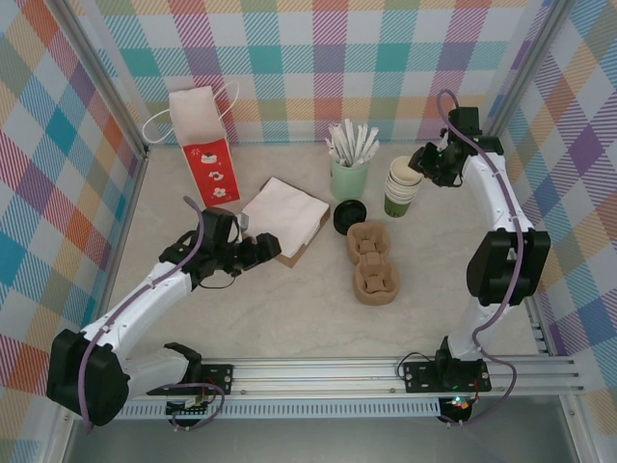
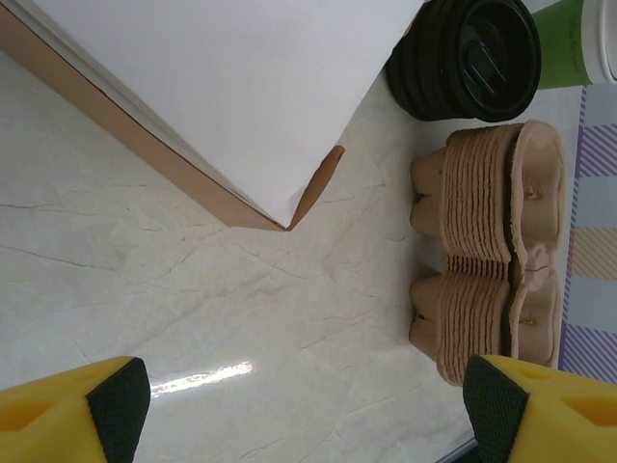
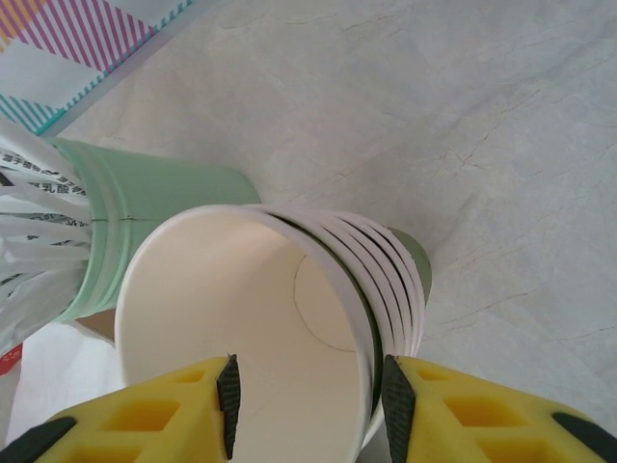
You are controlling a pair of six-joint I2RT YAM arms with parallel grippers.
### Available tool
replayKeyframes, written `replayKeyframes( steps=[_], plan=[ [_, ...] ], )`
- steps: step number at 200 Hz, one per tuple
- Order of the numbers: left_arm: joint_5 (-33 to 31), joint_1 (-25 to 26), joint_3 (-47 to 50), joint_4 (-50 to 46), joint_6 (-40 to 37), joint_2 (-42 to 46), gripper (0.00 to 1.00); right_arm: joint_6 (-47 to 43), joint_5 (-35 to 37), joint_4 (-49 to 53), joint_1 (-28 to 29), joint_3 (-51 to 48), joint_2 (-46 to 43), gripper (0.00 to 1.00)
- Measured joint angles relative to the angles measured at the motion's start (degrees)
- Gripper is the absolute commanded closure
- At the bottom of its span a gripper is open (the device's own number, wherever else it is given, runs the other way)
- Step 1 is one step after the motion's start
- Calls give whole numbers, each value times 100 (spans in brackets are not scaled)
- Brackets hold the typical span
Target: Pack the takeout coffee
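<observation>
Right tool [image 3: 311, 395] is sitting at the top cup [image 3: 241, 289] of the green cup stack [image 1: 398, 198], upper right of the top view, just beside the mint cup [image 1: 349, 178] of sticks. Its jaws are standing partly open and straddling one side of the rim, with one pad inside the cream interior and the other outside. A gap is showing at the inner pad. Left tool [image 2: 307, 410] is hanging wide open, holding nothing, over bare worktop [image 1: 289, 309] by the napkin stack [image 1: 286, 217], centre-left. Black lids [image 1: 349, 216] are lying at centre, just beside the pulp carriers [image 1: 373, 262].
</observation>
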State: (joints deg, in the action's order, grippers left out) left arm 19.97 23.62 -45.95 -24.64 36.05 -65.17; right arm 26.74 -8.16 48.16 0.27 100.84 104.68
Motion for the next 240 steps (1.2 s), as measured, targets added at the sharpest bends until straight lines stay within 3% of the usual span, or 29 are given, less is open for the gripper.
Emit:
replayKeyframes(
  steps=[53,140,240],
  plan=[
    [-9,22,7,122,4,-118,13,-39,0,221,0,129,168,76],
    [9,66,155,544,105,-616,11,-138,61,509,0,332,166,92],
    [125,107,417,1679,662,-1375,5,-236,142,741,-9,501,-411,93]
  ],
)
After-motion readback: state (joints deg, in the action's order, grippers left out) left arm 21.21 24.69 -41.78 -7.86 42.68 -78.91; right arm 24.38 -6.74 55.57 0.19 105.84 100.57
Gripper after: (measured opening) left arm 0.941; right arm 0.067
